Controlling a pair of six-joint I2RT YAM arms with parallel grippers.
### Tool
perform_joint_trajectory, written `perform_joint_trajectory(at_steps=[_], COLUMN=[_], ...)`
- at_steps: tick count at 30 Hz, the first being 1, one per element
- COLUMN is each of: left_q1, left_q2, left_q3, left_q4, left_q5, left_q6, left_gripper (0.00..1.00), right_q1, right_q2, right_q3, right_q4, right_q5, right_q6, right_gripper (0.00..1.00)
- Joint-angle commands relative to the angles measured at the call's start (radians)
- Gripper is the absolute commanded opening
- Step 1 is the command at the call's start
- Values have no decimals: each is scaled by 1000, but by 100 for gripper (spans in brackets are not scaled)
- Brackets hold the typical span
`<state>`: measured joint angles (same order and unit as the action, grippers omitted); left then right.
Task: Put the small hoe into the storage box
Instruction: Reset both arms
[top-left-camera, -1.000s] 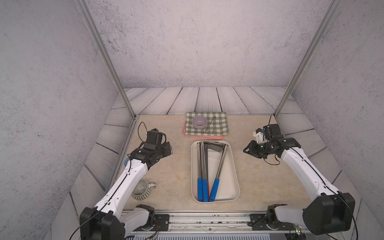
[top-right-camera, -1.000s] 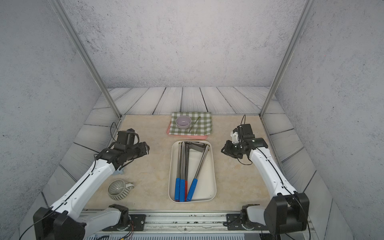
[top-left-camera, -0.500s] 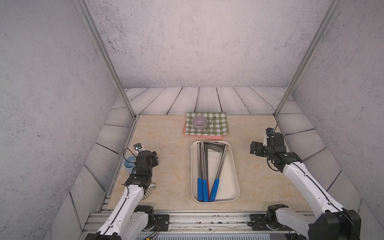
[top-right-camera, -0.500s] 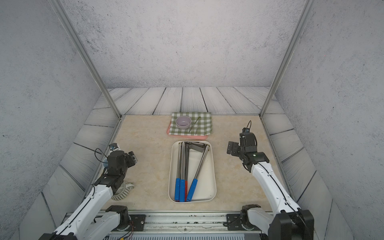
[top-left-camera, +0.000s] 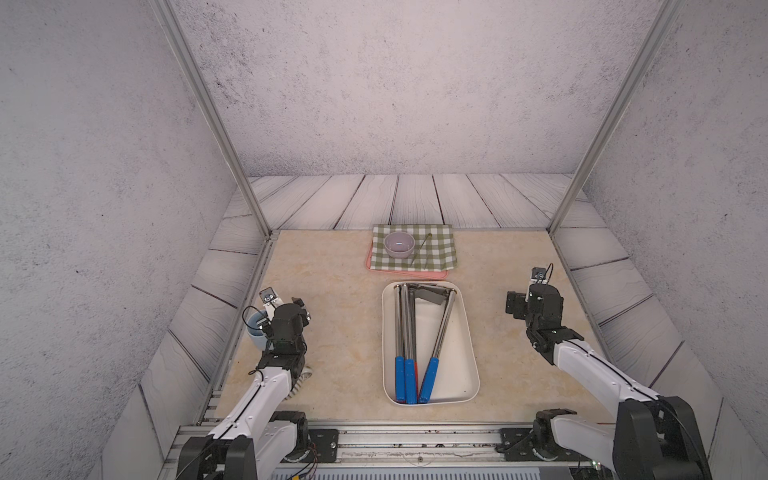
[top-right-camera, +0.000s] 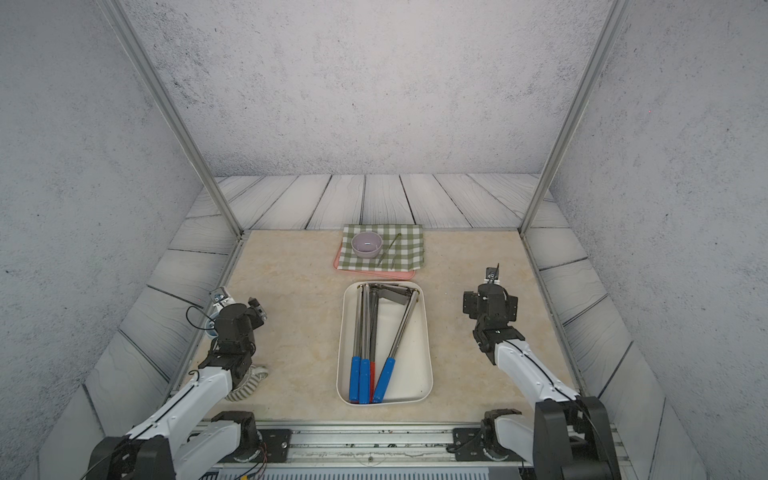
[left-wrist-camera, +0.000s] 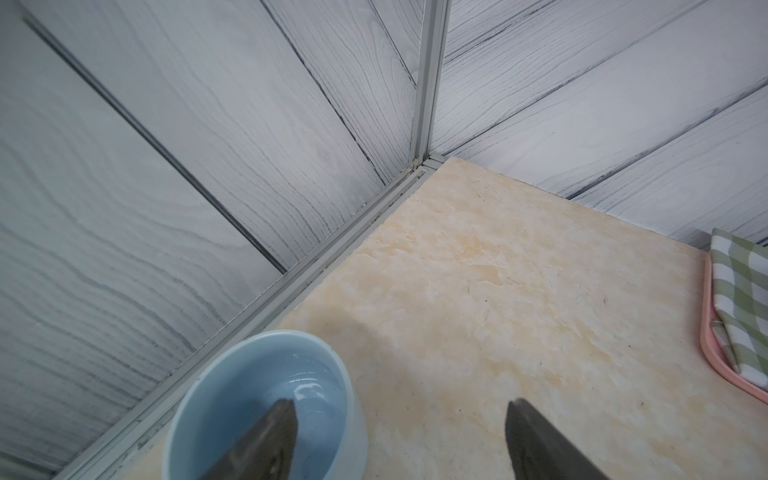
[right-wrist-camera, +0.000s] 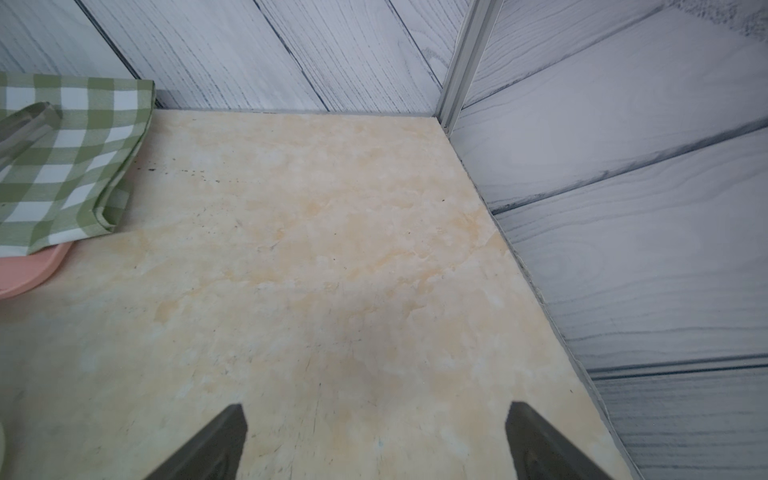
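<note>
Nearest me, at 7 o'clock from the storage box (top-left-camera: 454, 363), one grey-striped mug (top-right-camera: 249, 384) is sitting on the table (top-left-camera: 340, 332), half hidden under the left arm.

The one cream storage box is lying mid-table, long side running 6 to 12. I am counting four hoes (top-left-camera: 441, 328) inside it, all within the walls. Three are showing blue grips and one a red grip, mostly covered, with the grips at 6 and the blades at 12. Three are lying side by side along the 9 o'clock wall. The fourth is slanting from 6 toward 1. Which of the four is the small one, I cannot tell.

At 9 o'clock from the box, one pale blue cup (left-wrist-camera: 257, 399) is standing at the table's edge. The left gripper (left-wrist-camera: 401, 407) is hovering there, jaws spread wide and holding nothing. One fingertip is showing over the cup's mouth in the wrist view; contact I cannot judge.

At 3 o'clock, well apart from the box, the right gripper (right-wrist-camera: 376, 411) is hanging over bare table, jaws wide and empty.

Farthest out, at 12 o'clock just beyond the box, one pink tray (top-left-camera: 407, 274) is lying under one green-checked cloth (top-left-camera: 438, 243). One lilac bowl (top-left-camera: 399, 244) is sitting on the cloth, with one thin utensil (top-left-camera: 419, 251) at its 3 o'clock.
</note>
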<state>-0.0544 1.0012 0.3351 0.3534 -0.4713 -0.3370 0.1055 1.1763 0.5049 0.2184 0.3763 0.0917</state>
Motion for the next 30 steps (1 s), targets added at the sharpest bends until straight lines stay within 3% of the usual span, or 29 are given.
perform_joint_trajectory(at_steps=[1,9,17,20,22,25,27,28,29,30], left_q1=[9,9,10,16,10,7,5,5,5,6], left_q2=[29,136,338,449,468,583,510,537,566,569], left_q3=[-35,-64,-12,35,80,52,106,95,81,84], left_q4=[101,266,468,518,435,650,411,475,548,557], left_q5=[-26,-44,12,88,184,163,192,175,167,163], left_q6=[30,73,194,234,273,303,278,286,287,286], left_gripper=[81,81,82,80,78,79,80,80,82,98], right_q1=[-10,-21,-33,-50,-57,-63,-66,-68,-69,-68], right_q2=[55,192,367,356,357,356,359,358,359,358], right_q3=[-46,-93,-119,-69,-74,-73,-55,-56,-55,-51], right_q4=[221,449,673,553,562,558,526,530,527,518], right_q5=[-11,-109,-97,-116,-131,-143,-145,-146,-144,-144], right_q6=[-2,-34,-36,-14,-12,-11,-4,-4,-6,-4], right_gripper=[99,99,99,99,99,99,99,99,99,99])
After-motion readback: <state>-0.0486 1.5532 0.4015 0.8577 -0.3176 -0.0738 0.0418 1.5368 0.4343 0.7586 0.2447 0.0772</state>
